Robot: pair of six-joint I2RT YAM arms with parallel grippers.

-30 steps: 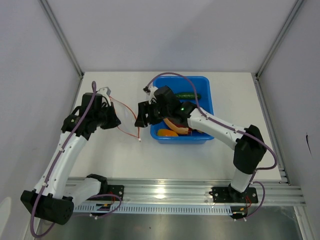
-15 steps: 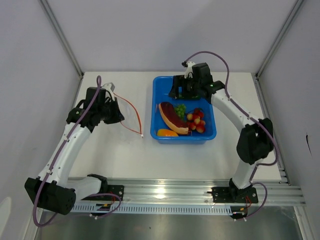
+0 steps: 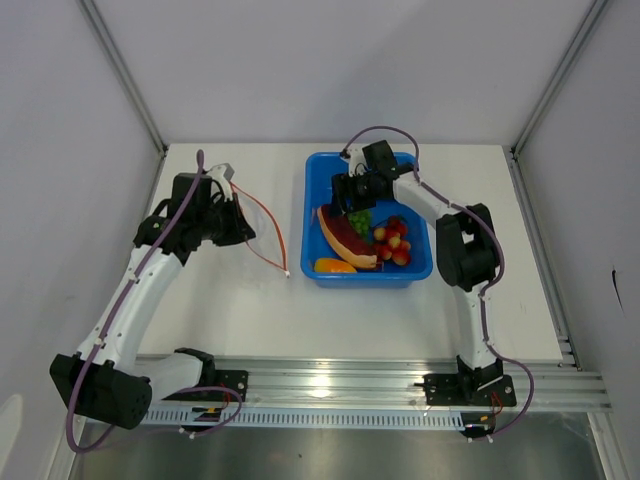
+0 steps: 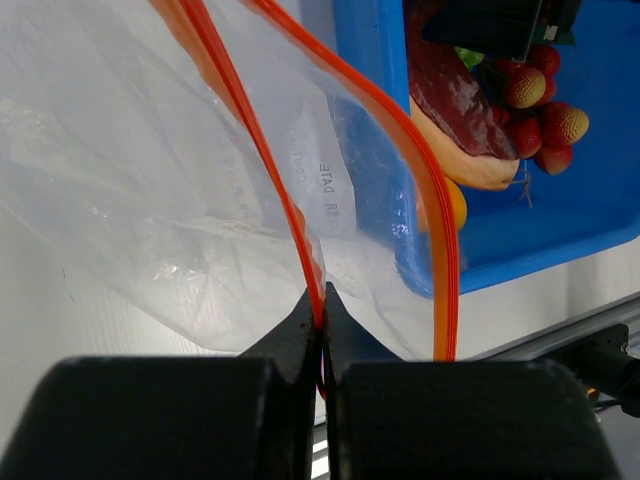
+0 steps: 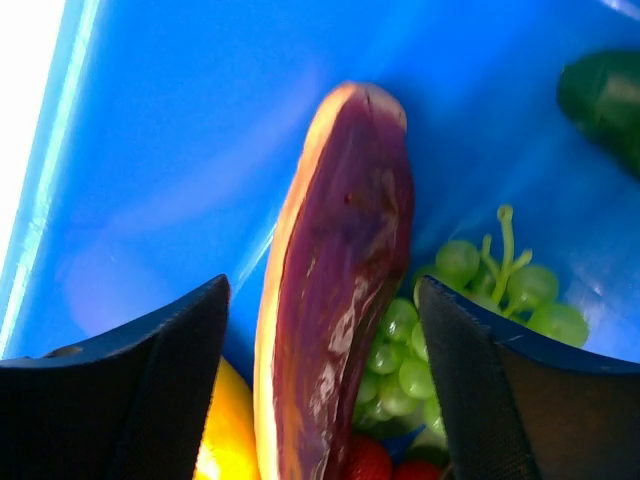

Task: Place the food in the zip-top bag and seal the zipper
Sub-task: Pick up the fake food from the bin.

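Presently: one zip-top bag (image 4: 150, 200), held left of the one blue bin (image 3: 318, 170), with the left gripper (image 4: 322, 330) pressed together on its zipper (image 4: 250, 130). In the bin:
- one meat slice (image 5: 340, 260)
- one green bunch (image 5: 480, 290)
- one cucumber (image 5: 605, 100)
- one orange-yellow piece (image 3: 333, 266)
- red fruits (image 3: 393, 243), clustered, number unclear

Right gripper (image 5: 322, 300) spread over the meat slice. White table (image 3: 250, 310); pale grey walls (image 3: 330, 60).

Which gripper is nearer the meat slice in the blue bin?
Right. The right gripper hangs open just over the meat slice; the left gripper is away left of the bin, shut on the zipper.
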